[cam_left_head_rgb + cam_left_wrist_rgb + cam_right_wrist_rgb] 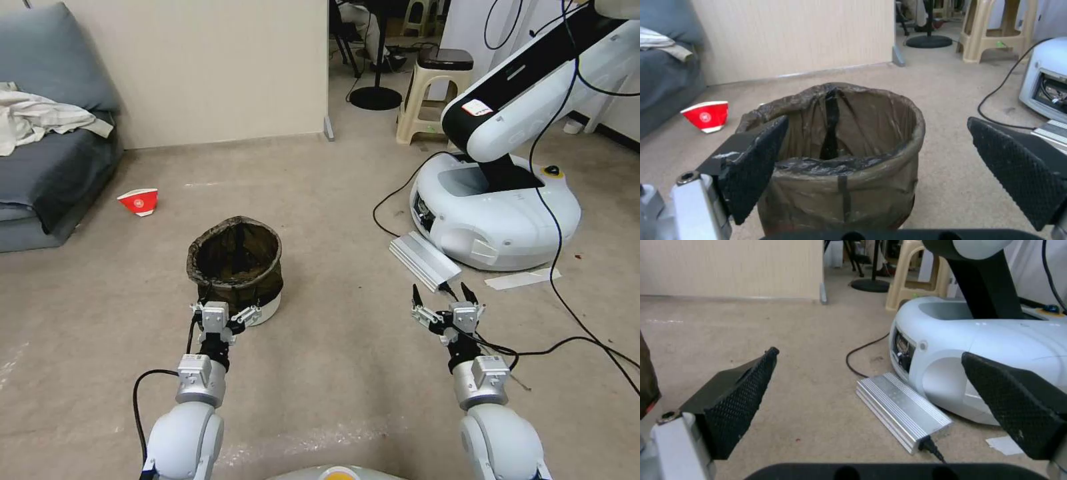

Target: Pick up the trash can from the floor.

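Both end effectors, left [224,313] and right [445,297], gape open (trash can [235,267] ungripped, no writing readable).

trash can [235,267] on floor [333,220], paper cup [139,201] behind-left, metal box [424,261] right

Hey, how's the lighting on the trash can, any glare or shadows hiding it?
Head view: even, soft light; trash can interior dark, only a faint shadow on the floor. Left wrist view: bag shows mild sheen, no harsh glare; open left gripper fingers loom large at the picture's edges, covering part of the can's side.
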Robot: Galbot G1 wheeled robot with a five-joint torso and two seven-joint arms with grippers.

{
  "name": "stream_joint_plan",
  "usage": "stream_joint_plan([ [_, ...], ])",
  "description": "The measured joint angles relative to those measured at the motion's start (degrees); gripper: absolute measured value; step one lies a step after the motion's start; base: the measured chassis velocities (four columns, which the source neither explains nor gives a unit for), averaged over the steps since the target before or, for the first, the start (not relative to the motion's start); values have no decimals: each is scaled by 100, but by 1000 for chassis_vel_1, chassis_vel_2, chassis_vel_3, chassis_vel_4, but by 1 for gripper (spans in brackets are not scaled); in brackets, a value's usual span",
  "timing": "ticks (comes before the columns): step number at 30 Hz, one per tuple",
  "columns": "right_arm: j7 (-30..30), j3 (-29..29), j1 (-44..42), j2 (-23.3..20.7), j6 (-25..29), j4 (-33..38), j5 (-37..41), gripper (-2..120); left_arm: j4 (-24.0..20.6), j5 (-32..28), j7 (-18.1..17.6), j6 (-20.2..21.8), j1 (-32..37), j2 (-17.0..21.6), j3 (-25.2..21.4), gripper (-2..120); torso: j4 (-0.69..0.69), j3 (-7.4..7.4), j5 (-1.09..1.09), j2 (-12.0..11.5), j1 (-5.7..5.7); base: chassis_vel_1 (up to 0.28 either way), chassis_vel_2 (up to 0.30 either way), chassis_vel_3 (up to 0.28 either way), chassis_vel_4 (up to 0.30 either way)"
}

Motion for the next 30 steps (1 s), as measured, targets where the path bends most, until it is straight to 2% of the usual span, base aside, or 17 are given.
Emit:
stream_joint_plan([
  [30,0,0,-12,4,-4,8,1,100,0,0,0,0,1,0,-1,100,0,0,0,0,0,0,0,0,0],
])
